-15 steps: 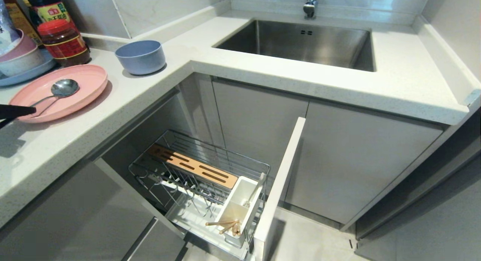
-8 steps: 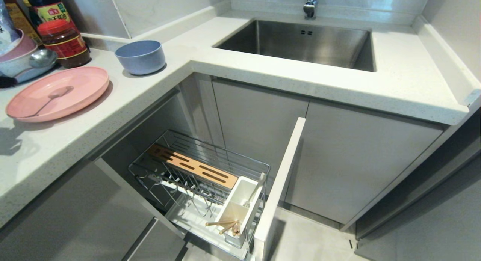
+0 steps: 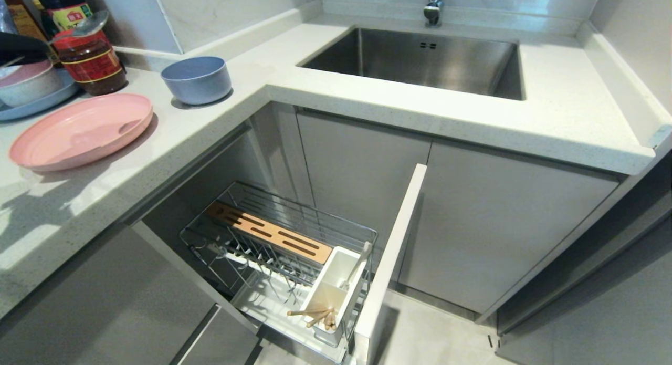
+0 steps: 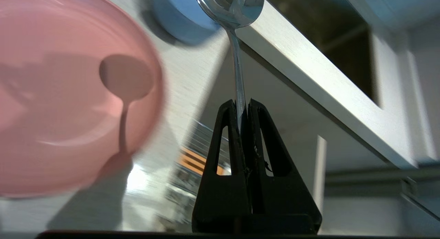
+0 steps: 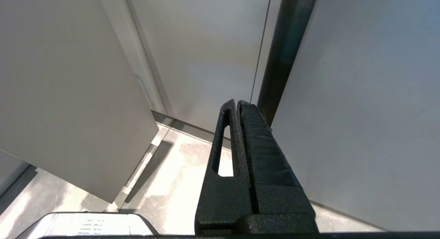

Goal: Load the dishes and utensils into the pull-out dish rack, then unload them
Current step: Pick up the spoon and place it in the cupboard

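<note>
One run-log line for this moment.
left end effector: shut on slim metal spoon, above counter | flat pink plate: empty | right end effector: parked, shut

Spoon [image 4: 237, 77] bowl cut off; plate [image 4: 68, 94] blurred.

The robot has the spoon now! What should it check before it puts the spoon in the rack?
1. Spoon held: ok. The left gripper is shut on the spoon handle.
2. Spoon off the plate: ok, only its shadow lies there.
3. Rack pulled out: ok.
4. Room in the utensil box: ok. The chopsticks sit at one end; another utensil stands in the other, with room beside it.
5. Spoon straight in the grip: ok, the handle points straight out between the fingers.
6. Right gripper out of the way: ok, shut and down by the cabinet doors.
</note>
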Controlling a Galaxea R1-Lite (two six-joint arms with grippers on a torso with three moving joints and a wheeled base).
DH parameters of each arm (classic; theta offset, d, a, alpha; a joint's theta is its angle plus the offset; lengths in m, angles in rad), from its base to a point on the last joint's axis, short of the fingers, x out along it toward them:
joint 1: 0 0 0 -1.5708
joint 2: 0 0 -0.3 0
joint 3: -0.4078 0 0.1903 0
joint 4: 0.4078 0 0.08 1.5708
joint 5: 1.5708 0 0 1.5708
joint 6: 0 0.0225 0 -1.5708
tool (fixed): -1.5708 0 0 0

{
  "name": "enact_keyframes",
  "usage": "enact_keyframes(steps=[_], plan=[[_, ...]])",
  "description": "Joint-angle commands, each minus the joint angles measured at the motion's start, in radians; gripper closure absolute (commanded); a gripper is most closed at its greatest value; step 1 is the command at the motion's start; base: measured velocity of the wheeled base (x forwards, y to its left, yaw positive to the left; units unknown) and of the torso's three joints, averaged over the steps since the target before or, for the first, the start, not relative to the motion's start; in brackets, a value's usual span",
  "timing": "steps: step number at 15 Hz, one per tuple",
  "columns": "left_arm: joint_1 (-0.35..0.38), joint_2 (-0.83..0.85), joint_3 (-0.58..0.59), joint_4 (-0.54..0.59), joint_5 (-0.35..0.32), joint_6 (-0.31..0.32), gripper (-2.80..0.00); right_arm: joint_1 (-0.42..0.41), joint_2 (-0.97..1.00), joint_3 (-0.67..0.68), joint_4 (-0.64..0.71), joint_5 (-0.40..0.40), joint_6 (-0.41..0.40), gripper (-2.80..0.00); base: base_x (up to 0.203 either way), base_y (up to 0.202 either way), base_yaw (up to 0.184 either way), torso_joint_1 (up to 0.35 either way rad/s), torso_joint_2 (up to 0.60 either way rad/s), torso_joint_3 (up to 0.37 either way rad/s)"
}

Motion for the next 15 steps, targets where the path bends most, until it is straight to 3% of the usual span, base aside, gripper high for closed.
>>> enact_keyframes(steps=[1, 5, 7, 12, 15], plan=[[-0.137, -0.024, -0.013, 0.052, 0.02, -0.02, 0.0, 0.001, 0.0, 0.0, 0.0, 0.0, 0.0, 0.0, 0.0, 0.0, 0.0, 0.0, 0.0, 0.0], [-0.486, -0.023, -0.01, 0.207, 0.153, -0.057, 0.0, 0.001, 0.0, 0.0, 0.0, 0.0, 0.0, 0.0, 0.0, 0.0, 0.0, 0.0, 0.0, 0.0], [-0.624, 0.02, -0.004, 0.273, 0.244, -0.095, 0.0, 0.001, 0.0, 0.0, 0.0, 0.0, 0.0, 0.0, 0.0, 0.0, 0.0, 0.0, 0.0, 0.0], [-0.782, 0.199, -0.006, 0.362, 0.412, -0.168, 0.0, 0.001, 0.0, 0.0, 0.0, 0.0, 0.0, 0.0, 0.0, 0.0, 0.0, 0.0, 0.0, 0.0], [-0.851, 0.316, -0.008, 0.387, 0.467, -0.231, 0.0, 0.001, 0.0, 0.0, 0.0, 0.0, 0.0, 0.0, 0.0, 0.0, 0.0, 0.0, 0.0, 0.0]])
